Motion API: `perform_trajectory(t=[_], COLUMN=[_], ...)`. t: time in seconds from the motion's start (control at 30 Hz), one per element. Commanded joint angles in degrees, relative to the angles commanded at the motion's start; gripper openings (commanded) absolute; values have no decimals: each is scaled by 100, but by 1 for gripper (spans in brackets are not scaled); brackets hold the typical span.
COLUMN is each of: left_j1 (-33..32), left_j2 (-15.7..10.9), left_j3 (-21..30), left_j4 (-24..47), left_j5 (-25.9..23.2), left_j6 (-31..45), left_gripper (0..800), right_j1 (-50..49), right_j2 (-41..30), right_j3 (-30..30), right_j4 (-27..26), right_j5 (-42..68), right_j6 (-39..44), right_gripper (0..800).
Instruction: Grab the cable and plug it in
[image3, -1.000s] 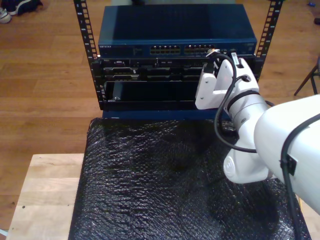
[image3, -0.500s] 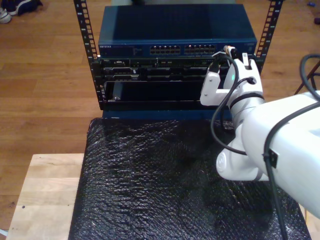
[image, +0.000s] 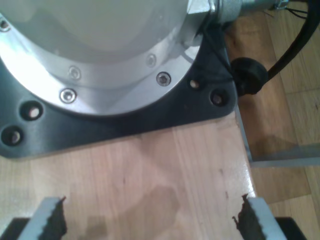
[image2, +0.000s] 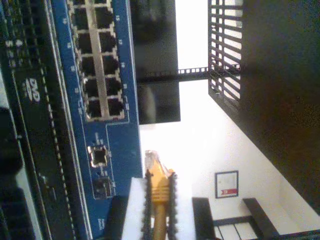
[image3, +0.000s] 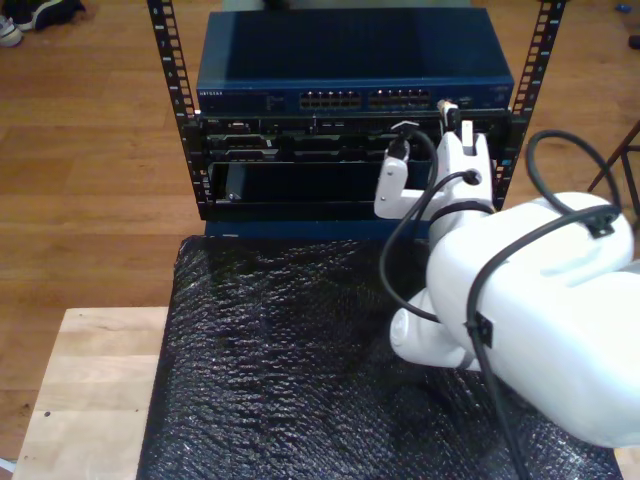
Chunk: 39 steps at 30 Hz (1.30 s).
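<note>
1. First wrist view: my first gripper (image: 150, 220) has its jaws spread wide with nothing between them; two serrated fingertips (image: 52, 220) show above bare pale wood.
2. Just beyond the fingertips sits a black base plate (image: 125, 117) with bolt holes, carrying a round silver flange (image: 100, 45). The wood surface (image: 165, 170) ends at a straight edge near the plate's corner; past that edge lies darker floor, where a black cord (image: 292, 45) hangs.
3. Second wrist view: the cable (image2: 160, 200) is yellow-orange, with a ribbed boot and a small clear plug (image2: 152, 161) at its tip.
4. My second gripper (image2: 159, 202) is clamped on the boot, toothed pads on both sides; the plug sticks out past the fingertips.
5. The cable's long axis runs straight along the gripper. The plug tip points forward, beside the blue switch (image2: 115, 125), level with the face area just past its block of dark ports (image2: 97, 65). The tip looks apart from the switch, not seated in any port.
6. On the plug's other side there is open bright space, then a dark slotted rack post (image2: 227, 55) well apart.
7. Exterior view: the second gripper (image3: 455, 112) is raised at the switch's (image3: 350, 60) front, toward the exterior view's right end of the port row, with the plug (image3: 450, 103) small at its top.
8. The white arm (image3: 520, 320) fills the exterior view's lower right over a black bubble-wrap mat (image3: 280, 370); the mat toward the exterior view's left is free. A black rack (image3: 180, 120) frames the switch.
</note>
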Motion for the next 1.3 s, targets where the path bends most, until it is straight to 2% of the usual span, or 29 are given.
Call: perform_trajectory(t=[0.4,1.3], left_j1=[0,0], left_j2=[0,0], left_j3=[0,0], left_j4=[0,0], left_j5=[0,0], left_j6=[0,0], left_gripper=[800,800], right_j1=[0,-18], right_j2=[484,554], right_j3=[-642,-800], right_j4=[88,-35], right_j5=[-53,123], right_j6=[-18,70], right_gripper=[0,0])
